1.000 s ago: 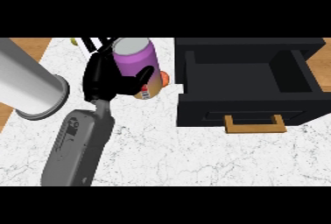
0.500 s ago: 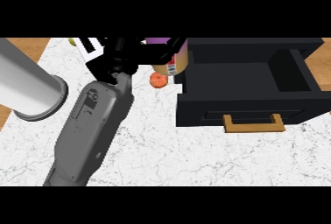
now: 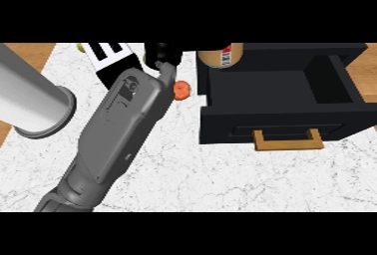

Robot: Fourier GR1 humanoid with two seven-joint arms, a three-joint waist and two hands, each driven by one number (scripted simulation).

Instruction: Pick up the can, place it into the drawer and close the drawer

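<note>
The can (image 3: 221, 56), tan with a red label, shows at the view's top edge, above the rear left corner of the open black drawer (image 3: 346, 99). My left hand (image 3: 162, 52) is just left of the can and curled round it; most of its fingers are cut off by the top edge. Its grey forearm (image 3: 117, 134) slants up from the lower left across the counter. The drawer's inside looks bare, and its wooden handle (image 3: 287, 140) faces me. My right hand does not show.
A small orange-red object (image 3: 181, 89) lies on the white marble counter (image 3: 221, 179), left of the drawer. A white box with black marks (image 3: 110, 56) sits behind the forearm. A big grey cylinder (image 3: 33, 104) fills the left side.
My left hand has carried the can up and to the right, from beside the orange-red object to over the drawer's rear left corner. The forearm has stretched farther across the counter.
</note>
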